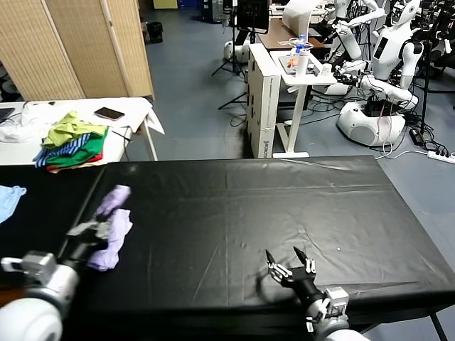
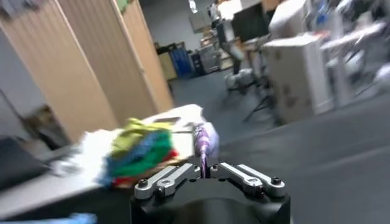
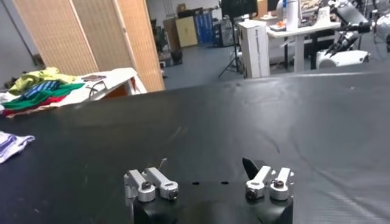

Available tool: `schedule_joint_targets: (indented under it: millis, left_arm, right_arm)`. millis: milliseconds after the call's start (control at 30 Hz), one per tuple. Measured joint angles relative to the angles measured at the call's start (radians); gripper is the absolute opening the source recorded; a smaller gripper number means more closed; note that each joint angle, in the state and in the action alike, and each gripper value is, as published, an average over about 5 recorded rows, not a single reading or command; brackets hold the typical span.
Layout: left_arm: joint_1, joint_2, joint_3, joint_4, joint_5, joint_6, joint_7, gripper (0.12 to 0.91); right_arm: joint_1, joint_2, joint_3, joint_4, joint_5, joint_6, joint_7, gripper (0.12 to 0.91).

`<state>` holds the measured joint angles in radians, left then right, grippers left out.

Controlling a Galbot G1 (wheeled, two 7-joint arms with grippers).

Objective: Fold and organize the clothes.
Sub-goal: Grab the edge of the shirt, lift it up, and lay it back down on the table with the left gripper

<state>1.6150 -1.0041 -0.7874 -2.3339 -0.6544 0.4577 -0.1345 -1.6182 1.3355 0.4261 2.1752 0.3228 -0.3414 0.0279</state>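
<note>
The lavender T-shirt (image 1: 118,226) is bunched into a long crumpled strip at the left side of the black table (image 1: 284,206). My left gripper (image 1: 91,231) is shut on its edge. In the left wrist view a thin fold of the lavender T-shirt (image 2: 203,141) rises from between the closed jaws of the left gripper (image 2: 204,173). My right gripper (image 1: 290,263) rests low near the table's front edge, right of centre, well apart from the shirt. The right gripper (image 3: 204,178) stands open over bare black tabletop, holding nothing.
A pile of green, blue-striped and red garments (image 1: 71,138) and a phone (image 1: 109,113) lie on a white side table beyond the far left corner. A light blue cloth (image 1: 8,199) lies at the left edge. Bamboo screens (image 1: 85,42), a white desk (image 1: 302,74) and parked robots stand behind.
</note>
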Motion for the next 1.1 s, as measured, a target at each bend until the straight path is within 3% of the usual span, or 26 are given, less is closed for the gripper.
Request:
schedule_joint_targets:
  millis: [167, 467, 567, 800, 900, 1100]
  left_arm:
    - [-0.068, -0.083, 0.138, 0.012, -0.027, 0.003, -0.01, 0.176]
    - [-0.124, -0.236, 0.329, 0.137, 0.164, -0.024, 0.038, 0.185]
    - [-0.12, -0.262, 0.372, 0.156, 0.194, -0.025, 0.056, 0.287]
    - [-0.111, -0.262, 0.399, 0.143, 0.17, -0.047, 0.098, 0.728]
    - [-0.111, -0.253, 0.389, 0.141, 0.189, -0.069, 0.101, 0.862]
    - [-0.099, -0.234, 0.35, 0.146, 0.247, -0.098, 0.099, 0.906]
  right_arm:
    - [-0.004, 0.011, -0.002, 0.004, -0.016, -0.003, 0.001, 0.907]
    - [0.014, 0.003, -0.017, 0.013, 0.008, -0.032, 0.0, 0.907]
    - [0.026, -0.012, -0.031, 0.012, 0.045, -0.053, 0.001, 0.907]
    - [0.094, -0.058, -0.097, 0.001, 0.186, -0.133, 0.019, 0.907]
    - [0.15, -0.067, -0.145, -0.016, 0.241, -0.156, 0.039, 0.907]
    - [0.285, -0.054, -0.264, -0.093, 0.282, -0.163, 0.058, 0.907]
